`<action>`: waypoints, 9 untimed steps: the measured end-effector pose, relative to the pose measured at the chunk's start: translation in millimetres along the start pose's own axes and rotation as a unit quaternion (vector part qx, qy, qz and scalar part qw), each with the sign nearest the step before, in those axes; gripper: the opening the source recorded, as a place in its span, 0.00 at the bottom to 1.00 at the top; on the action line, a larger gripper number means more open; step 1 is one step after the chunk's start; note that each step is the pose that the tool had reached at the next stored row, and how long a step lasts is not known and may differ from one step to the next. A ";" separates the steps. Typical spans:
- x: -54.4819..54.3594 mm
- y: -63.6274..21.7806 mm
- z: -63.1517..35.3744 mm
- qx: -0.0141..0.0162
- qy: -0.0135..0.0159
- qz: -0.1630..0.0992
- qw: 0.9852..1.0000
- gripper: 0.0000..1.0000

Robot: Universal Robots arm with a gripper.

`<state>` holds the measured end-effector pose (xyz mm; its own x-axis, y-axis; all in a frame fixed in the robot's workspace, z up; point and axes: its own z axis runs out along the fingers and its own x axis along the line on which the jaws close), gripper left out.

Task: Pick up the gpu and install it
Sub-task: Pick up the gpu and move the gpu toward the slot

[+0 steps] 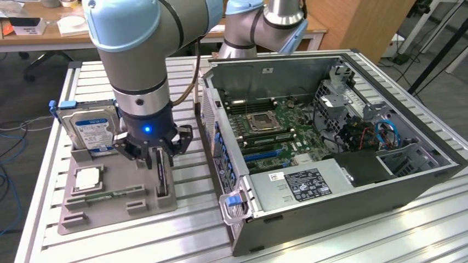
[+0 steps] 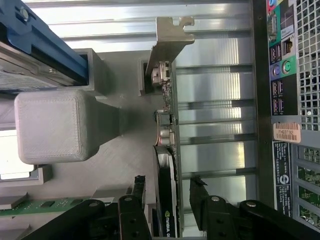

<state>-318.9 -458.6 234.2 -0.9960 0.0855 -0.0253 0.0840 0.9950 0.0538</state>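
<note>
The slatted aluminium bench (image 1: 351, 241) carries all components. The computer case (image 1: 278, 71) lies on its side at the exterior view's right, with the side panel off and the motherboard exposed. Its rear port panel (image 2: 290, 60) shows in the wrist view.

The arm (image 1: 135, 49) reaches straight down over the grey parts holder (image 1: 109, 211), which sits on the bench just beside the case, on the exterior view's left.

The hard drive (image 1: 91, 131) stands upright in the holder, at the far end. It is silver, with a blue label and blue rails.

The gpu (image 1: 161, 175) stands on edge in a slot of the holder, on the side nearest the case. In the wrist view the gpu (image 2: 167, 190) appears as a thin dark card with its silver bracket (image 2: 170, 35) at the end away from the gripper.

The gripper (image 1: 161, 156) is positioned directly over the card. The fingers (image 2: 199, 192) are spread wide — one on each side of the card, with a visible gap on both sides. The card is not clamped.

The green memory stick (image 1: 117, 193) stands on its long edge in the holder — apart from the card.
</note>
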 end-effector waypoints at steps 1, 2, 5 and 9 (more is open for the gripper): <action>0.0 0.0 0.0 0.000 0.000 0.000 1.000 0.47; 0.0 0.0 0.0 0.000 0.000 0.000 1.000 0.47; 0.0 0.0 0.0 0.000 0.000 0.000 1.000 0.35; 0.0 0.0 0.0 0.000 0.000 0.000 1.000 0.29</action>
<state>-318.9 -458.5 234.2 -0.9960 0.0855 -0.0253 0.0841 0.9950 0.0538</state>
